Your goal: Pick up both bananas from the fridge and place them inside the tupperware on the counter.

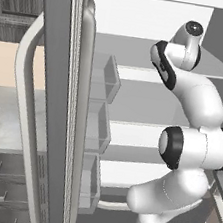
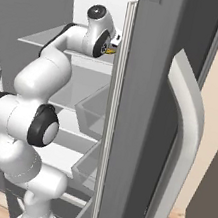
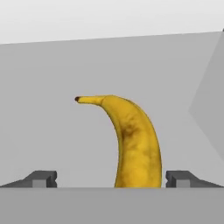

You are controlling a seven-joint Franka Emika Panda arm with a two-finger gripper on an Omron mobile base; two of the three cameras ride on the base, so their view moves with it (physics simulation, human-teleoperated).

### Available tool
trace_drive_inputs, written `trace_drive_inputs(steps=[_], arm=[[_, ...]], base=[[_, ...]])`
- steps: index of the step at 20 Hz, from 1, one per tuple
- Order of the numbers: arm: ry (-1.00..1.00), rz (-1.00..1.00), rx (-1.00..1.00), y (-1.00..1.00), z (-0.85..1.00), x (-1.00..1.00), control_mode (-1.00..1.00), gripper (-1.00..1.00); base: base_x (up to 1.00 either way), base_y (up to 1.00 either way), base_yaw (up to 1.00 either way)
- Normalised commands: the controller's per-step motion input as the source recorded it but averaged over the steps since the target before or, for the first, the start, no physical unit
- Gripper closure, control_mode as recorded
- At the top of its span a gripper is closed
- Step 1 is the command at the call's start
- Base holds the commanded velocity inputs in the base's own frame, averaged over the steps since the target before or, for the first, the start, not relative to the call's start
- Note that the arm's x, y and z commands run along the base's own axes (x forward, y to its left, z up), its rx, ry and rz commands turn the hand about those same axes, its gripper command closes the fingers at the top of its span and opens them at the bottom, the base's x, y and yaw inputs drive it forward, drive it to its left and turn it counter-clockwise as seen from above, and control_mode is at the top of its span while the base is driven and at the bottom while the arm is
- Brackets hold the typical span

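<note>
Your gripper [image 3: 111,179] stands wide — one banana [image 3: 133,146] lies between the fingertips [image 3: 41,178] on the fridge [image 1: 59,100] shelf, stem curling toward ten o'clock.

Flat, even rendered light everywhere with no clear source, bright and slightly washed out on the fridge [image 1: 147,18] interior's white back wall, soft grey shading under the shelves and no hard cast shadows. White arm [image 1: 194,146] shows smooth gradient shading with no glare; the door handle [image 2: 181,144] has a pale highlight along its curve. Edges look a bit soft and low-res, no lens distortion; up close the banana [image 3: 133,144] is sharp, its brown blotches readable against plain grey.
</note>
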Motion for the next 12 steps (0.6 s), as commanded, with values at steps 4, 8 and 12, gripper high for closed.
trace_drive_inputs(steps=[4, 8, 12], arm=[[0.0, 0.0, 0.0, 0.0, -0.28, 0.0, -1.0, 1.0], [0.01, 0.0, 0.0, 0.0, -0.22, 0.0, -1.0, 1.0], [0.03, 0.0, 0.0, 0.0, -0.15, -0.01, -1.0, 1.0]], base=[[0.0, 0.0, 0.0], [0.0, 0.0, 0.0], [0.0, 0.0, 0.0]])
